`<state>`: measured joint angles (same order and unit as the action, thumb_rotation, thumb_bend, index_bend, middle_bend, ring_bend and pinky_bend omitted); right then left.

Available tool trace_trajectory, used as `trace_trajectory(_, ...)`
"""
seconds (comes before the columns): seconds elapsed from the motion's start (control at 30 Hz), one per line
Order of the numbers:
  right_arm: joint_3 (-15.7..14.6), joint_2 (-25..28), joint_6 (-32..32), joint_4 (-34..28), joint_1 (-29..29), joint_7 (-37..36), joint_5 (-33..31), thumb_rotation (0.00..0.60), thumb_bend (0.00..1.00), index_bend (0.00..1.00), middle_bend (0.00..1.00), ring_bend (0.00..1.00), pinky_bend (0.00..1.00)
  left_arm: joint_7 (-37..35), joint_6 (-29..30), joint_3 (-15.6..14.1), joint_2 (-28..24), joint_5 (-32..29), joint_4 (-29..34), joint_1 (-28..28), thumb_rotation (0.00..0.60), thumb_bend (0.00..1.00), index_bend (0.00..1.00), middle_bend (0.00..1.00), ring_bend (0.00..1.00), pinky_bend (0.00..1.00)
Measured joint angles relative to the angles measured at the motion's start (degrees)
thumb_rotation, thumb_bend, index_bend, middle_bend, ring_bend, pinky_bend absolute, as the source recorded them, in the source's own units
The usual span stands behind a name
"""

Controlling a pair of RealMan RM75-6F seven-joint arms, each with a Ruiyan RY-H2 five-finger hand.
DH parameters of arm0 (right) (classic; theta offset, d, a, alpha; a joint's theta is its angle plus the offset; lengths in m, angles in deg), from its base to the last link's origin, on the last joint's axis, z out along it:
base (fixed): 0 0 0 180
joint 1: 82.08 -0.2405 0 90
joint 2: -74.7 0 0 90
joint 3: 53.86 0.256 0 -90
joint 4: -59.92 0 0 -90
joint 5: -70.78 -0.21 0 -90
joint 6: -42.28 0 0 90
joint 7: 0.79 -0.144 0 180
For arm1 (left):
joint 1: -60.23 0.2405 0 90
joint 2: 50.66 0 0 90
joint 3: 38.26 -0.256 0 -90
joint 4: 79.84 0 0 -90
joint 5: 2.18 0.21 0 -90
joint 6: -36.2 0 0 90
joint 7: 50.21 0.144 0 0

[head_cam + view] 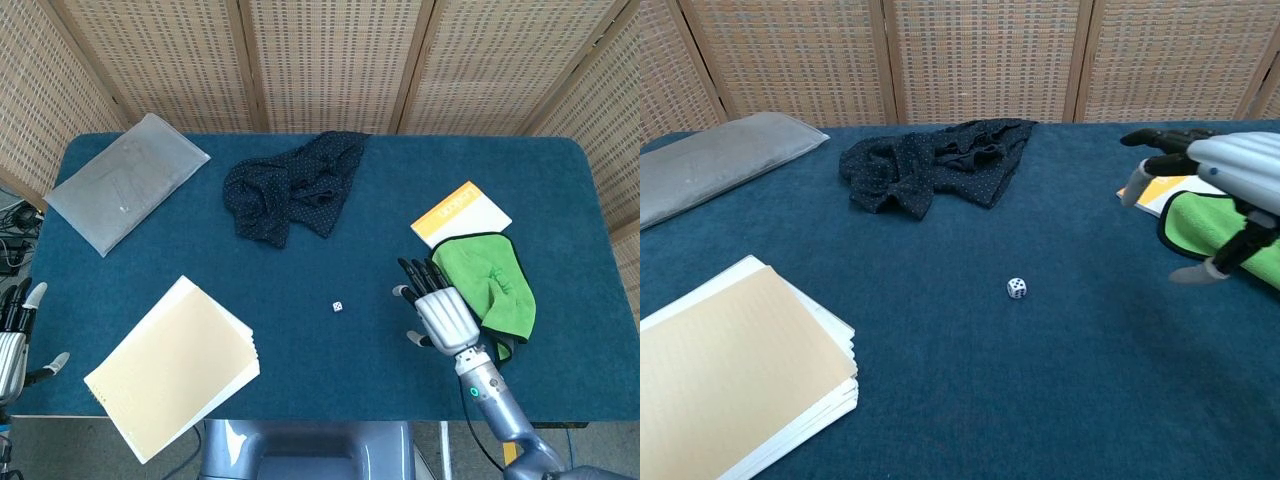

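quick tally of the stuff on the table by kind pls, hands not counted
cloths: 2, dark dotted cloth, green cloth
paper items: 2, cream paper stack, orange and white booklet
grey flat pouch: 1
white die: 1
total: 6

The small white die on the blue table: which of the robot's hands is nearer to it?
Right. The right hand hovers some way to the right of the small white die, next to the green cloth; the left hand sits off the table's far left edge.
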<state>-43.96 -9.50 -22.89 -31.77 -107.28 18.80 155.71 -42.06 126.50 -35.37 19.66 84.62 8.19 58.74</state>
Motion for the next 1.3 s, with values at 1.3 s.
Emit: trace_trajectory(1.3, 5.29, -20.72, 11.08, 15.64, -16.65, 13.42, -23.69, 0.6, 0.39, 0.51, 0.15, 0.0, 0.02, -3.69, -5.16, 0.81, 0.01, -4.05, -2.37, -2.01, 0.6, 0.0, 0.0, 0.0, 0.0, 0.0)
